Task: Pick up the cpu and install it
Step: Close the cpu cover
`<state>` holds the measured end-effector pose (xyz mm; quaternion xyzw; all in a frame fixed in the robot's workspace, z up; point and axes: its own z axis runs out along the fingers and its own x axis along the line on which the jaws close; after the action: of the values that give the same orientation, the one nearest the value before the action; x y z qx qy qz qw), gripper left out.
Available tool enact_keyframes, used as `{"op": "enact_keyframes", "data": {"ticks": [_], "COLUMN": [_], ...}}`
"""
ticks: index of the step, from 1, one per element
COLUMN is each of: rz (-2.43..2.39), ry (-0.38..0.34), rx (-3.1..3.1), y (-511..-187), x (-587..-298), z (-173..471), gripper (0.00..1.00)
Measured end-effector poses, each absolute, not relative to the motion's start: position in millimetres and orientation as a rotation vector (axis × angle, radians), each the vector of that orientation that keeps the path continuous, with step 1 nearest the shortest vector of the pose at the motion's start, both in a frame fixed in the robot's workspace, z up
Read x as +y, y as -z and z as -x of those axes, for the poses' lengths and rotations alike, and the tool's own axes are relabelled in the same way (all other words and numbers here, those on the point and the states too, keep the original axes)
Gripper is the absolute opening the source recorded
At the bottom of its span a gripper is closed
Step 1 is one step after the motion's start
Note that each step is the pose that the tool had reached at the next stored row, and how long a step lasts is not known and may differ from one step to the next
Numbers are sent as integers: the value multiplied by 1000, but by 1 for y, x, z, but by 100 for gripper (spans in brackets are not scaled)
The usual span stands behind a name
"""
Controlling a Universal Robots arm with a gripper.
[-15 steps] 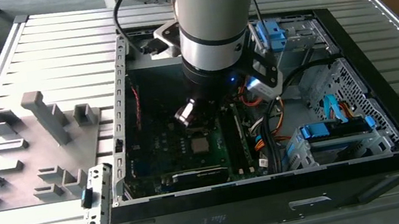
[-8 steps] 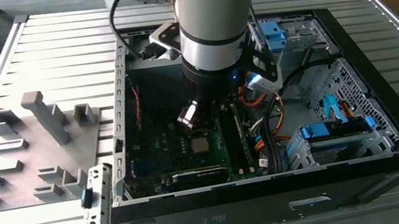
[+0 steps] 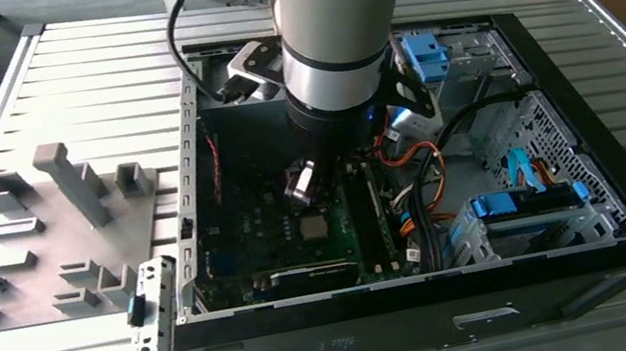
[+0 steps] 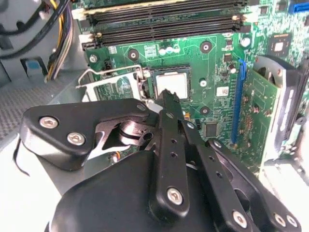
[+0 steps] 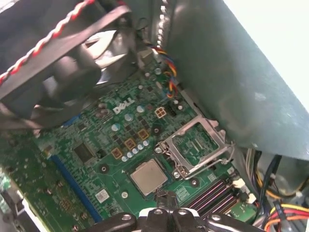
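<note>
- cpu (image 3: 314,226) lies flat in its socket on the motherboard (image 3: 251,242), a little below the centre of the exterior view, inside the open computer case (image 3: 352,339) on the table (image 3: 82,71).
- jaws hang just above it, slightly toward the top of that frame.
- in the second wrist view the fingertips (image 4: 168,96) meet the edge of the cpu (image 4: 172,83); whether they touch it i cannot tell.
- jaws look closed together, with nothing held between them.
- being square, the cpu has no long axis; it lies almost straight down from the tips.
- in the first wrist view the metal retention frame (image 5: 195,145) stands swung open just beside the cpu (image 5: 148,176).
</note>
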<state>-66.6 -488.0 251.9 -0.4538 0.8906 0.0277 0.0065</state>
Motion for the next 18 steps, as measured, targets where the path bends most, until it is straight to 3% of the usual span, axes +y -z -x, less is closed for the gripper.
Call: {"op": "enact_keyframes", "data": {"ticks": [18], "rz": [1454], "ry": [-88], "rx": [2769], "y": [-252], "x": [-488], "z": [66], "gripper": [11]}}
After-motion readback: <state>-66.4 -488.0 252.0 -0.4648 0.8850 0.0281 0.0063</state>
